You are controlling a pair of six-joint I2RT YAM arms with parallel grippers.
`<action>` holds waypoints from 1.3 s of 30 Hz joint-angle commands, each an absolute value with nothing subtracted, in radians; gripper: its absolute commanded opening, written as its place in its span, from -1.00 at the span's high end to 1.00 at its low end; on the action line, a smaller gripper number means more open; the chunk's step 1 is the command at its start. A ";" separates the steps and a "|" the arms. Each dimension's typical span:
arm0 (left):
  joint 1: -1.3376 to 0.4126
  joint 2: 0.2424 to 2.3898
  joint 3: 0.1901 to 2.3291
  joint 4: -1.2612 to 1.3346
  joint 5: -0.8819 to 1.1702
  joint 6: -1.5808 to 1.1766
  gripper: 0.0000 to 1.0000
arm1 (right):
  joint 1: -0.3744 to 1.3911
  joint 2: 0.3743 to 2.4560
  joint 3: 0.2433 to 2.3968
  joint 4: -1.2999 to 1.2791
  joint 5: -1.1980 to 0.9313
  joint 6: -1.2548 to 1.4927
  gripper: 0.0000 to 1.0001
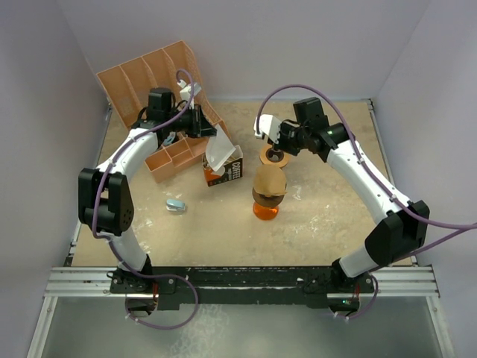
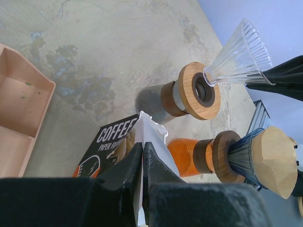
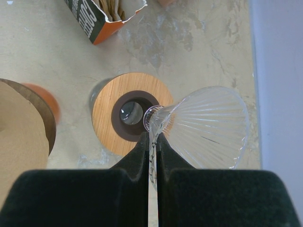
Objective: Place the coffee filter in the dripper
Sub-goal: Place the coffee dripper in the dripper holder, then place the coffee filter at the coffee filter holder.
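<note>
Overhead, a white coffee filter (image 1: 218, 153) is held over the filter box (image 1: 231, 171) by the left gripper (image 1: 209, 133), while the clear dripper (image 1: 264, 127) is pinched by the right gripper (image 1: 277, 138).
At the left wrist, the fingers (image 2: 125, 165) are seen clamped on the filter, well apart from the dripper. At the right wrist, the fingers (image 3: 137, 153) are seen closed on the dripper's edge, its narrow end held just above the wooden-collared carafe (image 3: 106, 111).

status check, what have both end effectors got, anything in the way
Left end effector shut on white coffee filter from box. Right end effector shut on clear dripper, no filter inside. Nothing seen blocking.
</note>
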State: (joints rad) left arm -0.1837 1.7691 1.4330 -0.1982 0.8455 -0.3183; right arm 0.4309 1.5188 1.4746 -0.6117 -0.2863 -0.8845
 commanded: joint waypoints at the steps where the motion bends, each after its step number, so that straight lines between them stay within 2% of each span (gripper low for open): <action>1: -0.176 1.770 1.449 -0.178 0.861 -0.295 1.00 | 0.427 1.512 1.481 -0.621 -0.324 -0.909 1.00; 8: -0.176 1.772 1.453 -0.182 0.863 -0.293 1.00 | 0.426 1.536 1.465 -0.604 -0.285 -0.924 1.00; 39: -0.176 1.777 1.470 -0.198 0.868 -0.288 1.00 | 0.465 1.523 1.507 -0.662 -0.345 -0.909 1.00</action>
State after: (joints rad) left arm -0.1837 1.7844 1.4334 -0.2108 0.8459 -0.3111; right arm 0.4473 1.5513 1.4712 -0.6334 -0.3073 -0.9237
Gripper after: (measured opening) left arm 0.003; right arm 0.029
